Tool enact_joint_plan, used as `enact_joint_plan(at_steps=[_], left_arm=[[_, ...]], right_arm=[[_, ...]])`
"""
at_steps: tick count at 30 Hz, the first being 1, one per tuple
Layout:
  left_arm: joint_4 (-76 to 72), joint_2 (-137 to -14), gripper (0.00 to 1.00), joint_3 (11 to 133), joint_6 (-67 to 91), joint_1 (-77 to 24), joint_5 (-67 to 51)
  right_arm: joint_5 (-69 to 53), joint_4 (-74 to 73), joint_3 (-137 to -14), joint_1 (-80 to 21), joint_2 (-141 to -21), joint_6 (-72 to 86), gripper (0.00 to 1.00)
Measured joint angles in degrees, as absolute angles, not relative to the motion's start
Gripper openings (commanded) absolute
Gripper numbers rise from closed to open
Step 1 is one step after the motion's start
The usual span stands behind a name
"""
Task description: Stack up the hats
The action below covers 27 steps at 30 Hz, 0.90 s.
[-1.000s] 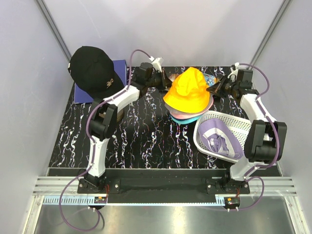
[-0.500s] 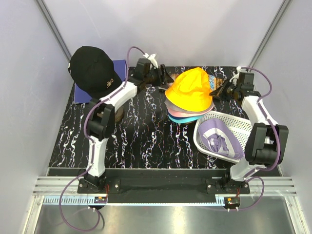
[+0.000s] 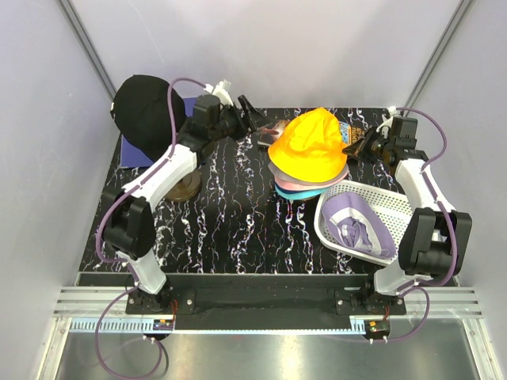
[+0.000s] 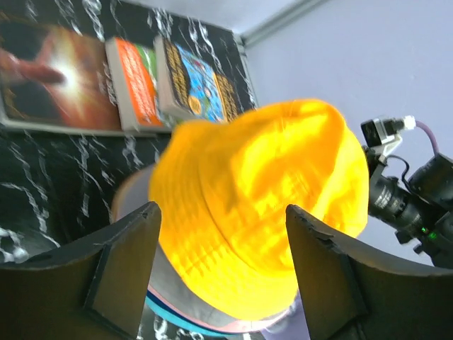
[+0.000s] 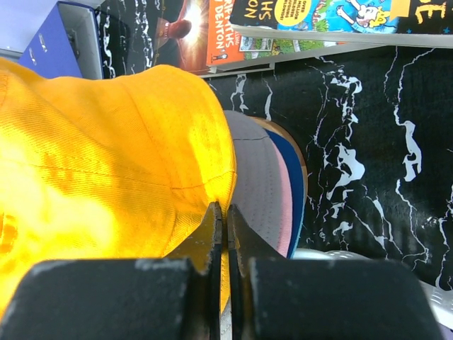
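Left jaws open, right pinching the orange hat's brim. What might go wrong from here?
The right gripper is shut on the brim of the orange hat; retreating without opening may drag it off the lower hats. It sits off-centre on them, beside the basket, so it might slide.

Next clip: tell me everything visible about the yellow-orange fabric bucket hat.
The yellow-orange fabric bucket hat is soft, stitched cloth with a rounded crown and downturned brim. It sits crown-up atop the pile of pastel hats, slightly creased. The right gripper pinches its brim edge; the open left gripper stands clear.
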State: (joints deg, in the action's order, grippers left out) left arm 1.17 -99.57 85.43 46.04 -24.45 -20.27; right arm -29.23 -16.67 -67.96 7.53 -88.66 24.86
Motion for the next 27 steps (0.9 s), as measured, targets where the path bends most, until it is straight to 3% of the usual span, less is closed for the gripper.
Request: enact_joint_plan(at_steps=[10, 17, 21, 22, 27], left_arm=[[-2.07, -99.57, 0.74, 73.47, 54.59, -25.89, -24.21], [-10.24, -99.59, 0.67, 69.63, 60.45, -26.39, -25.8], [-15.51, -99.83, 0.55, 69.6, 62.98, -27.07, -26.85], [-17.06, -100.18, 0.46, 69.6, 63.57, -27.24, -27.07], [-22.13, -101.67, 0.26, 68.69, 66.13, -27.51, -27.9]], right_arm=[[-29.54, -15.64, -66.81, 7.57, -87.55, 25.23, 0.0], [-29.61, -15.2, -66.46, 7.57, -87.22, 25.3, 0.0], [-29.61, -14.9, -66.28, 7.57, -87.18, 25.32, 0.0], [-29.61, -14.87, -66.28, 7.57, -87.18, 25.3, 0.0], [-29.61, -14.85, -66.17, 7.57, -87.15, 25.32, 0.0]])
